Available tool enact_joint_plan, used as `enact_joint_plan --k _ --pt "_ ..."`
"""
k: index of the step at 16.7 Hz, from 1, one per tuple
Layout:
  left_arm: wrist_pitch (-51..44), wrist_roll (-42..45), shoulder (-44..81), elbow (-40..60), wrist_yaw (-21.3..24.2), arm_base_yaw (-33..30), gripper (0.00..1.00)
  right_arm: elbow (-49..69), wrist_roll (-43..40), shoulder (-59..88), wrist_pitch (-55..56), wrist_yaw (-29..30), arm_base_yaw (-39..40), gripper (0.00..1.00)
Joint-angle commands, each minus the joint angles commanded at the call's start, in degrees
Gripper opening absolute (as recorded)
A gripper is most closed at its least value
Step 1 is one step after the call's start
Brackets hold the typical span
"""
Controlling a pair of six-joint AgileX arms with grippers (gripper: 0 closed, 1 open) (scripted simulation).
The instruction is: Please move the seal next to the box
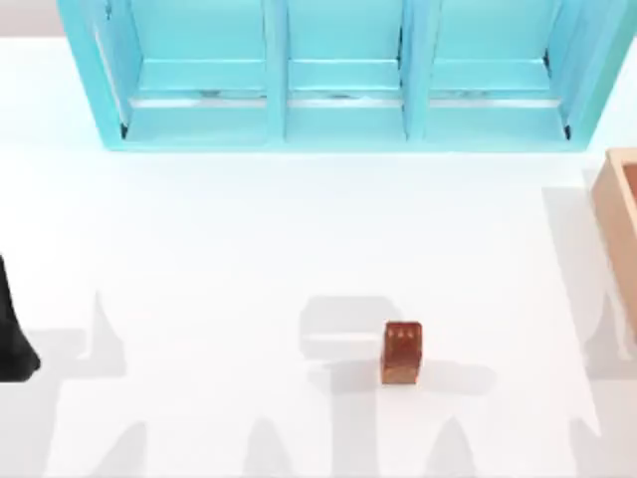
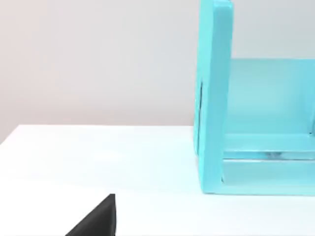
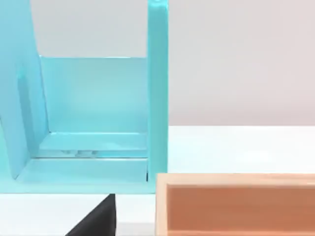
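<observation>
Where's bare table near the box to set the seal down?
Bare table runs from the seal rightward to the box at the right edge, and between box and shelf at the back. The back is crowded by the shelf. Left arm sits at the left edge.

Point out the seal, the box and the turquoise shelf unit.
seal (image 1: 401,353), top view, its rounded top face.
box (image 3: 236,179), right wrist view, its near wall's top edge.
turquoise shelf unit (image 1: 277,70), top view, an upright divider.
</observation>
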Motion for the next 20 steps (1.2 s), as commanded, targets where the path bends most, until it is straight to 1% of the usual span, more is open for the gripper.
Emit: enact_joint_plan --k 2,4,8,11,15,20 --pt "0.00 0.00 0.00 0.00 0.00 0.00 1.00 0.00 0.00 0.00 0.00 0.00 0.00 1.00" --pt "0.00 0.00 0.00 0.00 0.00 0.00 1.00 1.75 1.38 1.76 -1.41 0.02 1.69 1.00" --pt "0.00 0.00 0.00 0.00 0.00 0.00 1.00 12.36 8.65 12.63 -9.14 0.25 10.08 1.00" --pt "0.00 0.00 0.00 0.00 0.00 0.00 1.00 25.21 16.12 27.16 -18.15 0.53 18.42 1.00" --pt "0.00 0.00 0.00 0.00 0.00 0.00 1.00 44.65 26.09 52.48 -32.81 1.01 29.23 1.00" --pt "0.00 0.00 0.00 0.00 0.00 0.00 1.00 66.74 36.06 81.56 -51.35 1.25 38.68 1.00"
